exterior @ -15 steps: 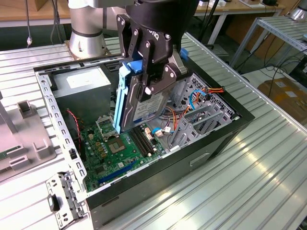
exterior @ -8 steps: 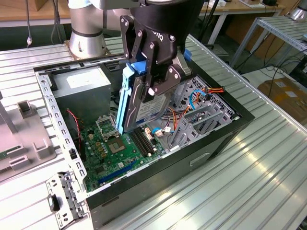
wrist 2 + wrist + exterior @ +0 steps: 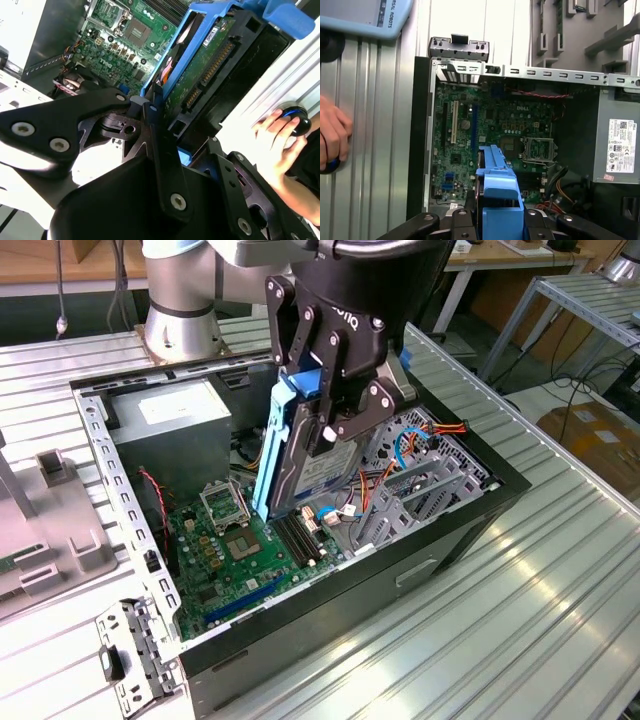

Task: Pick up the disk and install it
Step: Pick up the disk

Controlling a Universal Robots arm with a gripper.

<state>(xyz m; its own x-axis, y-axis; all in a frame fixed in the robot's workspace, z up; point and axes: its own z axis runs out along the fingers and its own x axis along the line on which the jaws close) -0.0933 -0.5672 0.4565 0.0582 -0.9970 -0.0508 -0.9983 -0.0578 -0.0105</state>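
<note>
Pincer (image 3: 330, 418) clamped on the disk (image 3: 303, 478), held on edge at centre of the exterior view, over the motherboard (image 3: 225, 540), inside open computer case (image 3: 485, 492)

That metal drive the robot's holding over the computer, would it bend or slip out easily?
Probably stiff: the disk hangs on edge from the gripper without sagging. Likely heavy for its size, given the metal body. Its bare circuit board looks fragile.

The disk (image 3: 300, 478) pairs a dull silver-grey metal body with smooth blue plastic rails (image 3: 268, 460). The gripper (image 3: 335, 425) is matt black metal; the table (image 3: 520, 590) is ribbed bare metal with a bright sheen.
</note>
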